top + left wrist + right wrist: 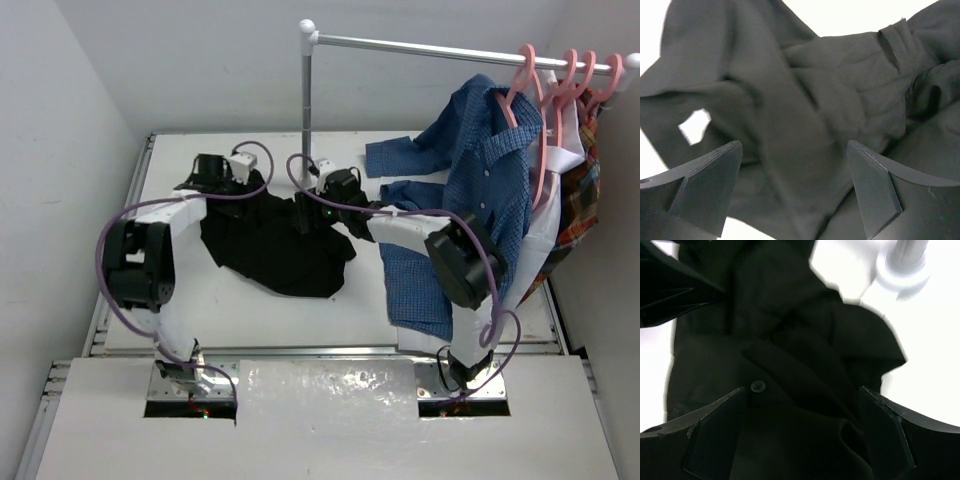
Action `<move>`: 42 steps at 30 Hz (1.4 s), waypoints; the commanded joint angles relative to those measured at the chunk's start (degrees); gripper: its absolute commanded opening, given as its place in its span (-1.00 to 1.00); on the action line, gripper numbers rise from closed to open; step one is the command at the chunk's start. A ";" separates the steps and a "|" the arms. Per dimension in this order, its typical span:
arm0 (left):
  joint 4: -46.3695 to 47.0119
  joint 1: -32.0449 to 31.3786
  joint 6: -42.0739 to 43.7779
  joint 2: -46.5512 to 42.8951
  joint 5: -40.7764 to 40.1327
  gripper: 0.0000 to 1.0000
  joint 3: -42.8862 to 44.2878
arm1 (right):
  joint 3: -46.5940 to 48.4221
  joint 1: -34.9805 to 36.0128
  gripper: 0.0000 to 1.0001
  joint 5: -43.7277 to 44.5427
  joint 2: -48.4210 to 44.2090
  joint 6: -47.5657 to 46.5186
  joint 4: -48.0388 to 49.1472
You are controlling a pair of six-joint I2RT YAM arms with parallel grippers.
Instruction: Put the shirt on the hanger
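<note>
The black shirt lies crumpled on the white table, left of the rail's pole. My left gripper is open at the shirt's far left edge; in the left wrist view its gripper stands wide over the black fabric. My right gripper is open over the back middle of the shirt; in its wrist view the gripper straddles folds of the shirt near a black button. Several salmon-pink hangers hang on the rail at the far right, away from both grippers.
A metal rail on an upright pole stands at the back; its base shows in the right wrist view. A blue button-up shirt hangs on one pink hanger and drapes onto the table. A plaid garment hangs beyond it.
</note>
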 commanded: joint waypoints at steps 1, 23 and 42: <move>3.24 -0.92 -2.13 4.83 -5.27 0.68 1.15 | 2.71 0.29 0.75 -2.94 2.54 1.67 -0.64; 3.79 4.35 -6.26 -26.86 -1.15 -1.00 7.12 | -17.32 0.47 -1.00 6.10 -37.67 -20.02 5.68; -2.19 4.09 -4.25 -31.54 4.73 -1.00 11.09 | -22.68 0.38 -1.00 14.99 -44.30 -23.38 -2.30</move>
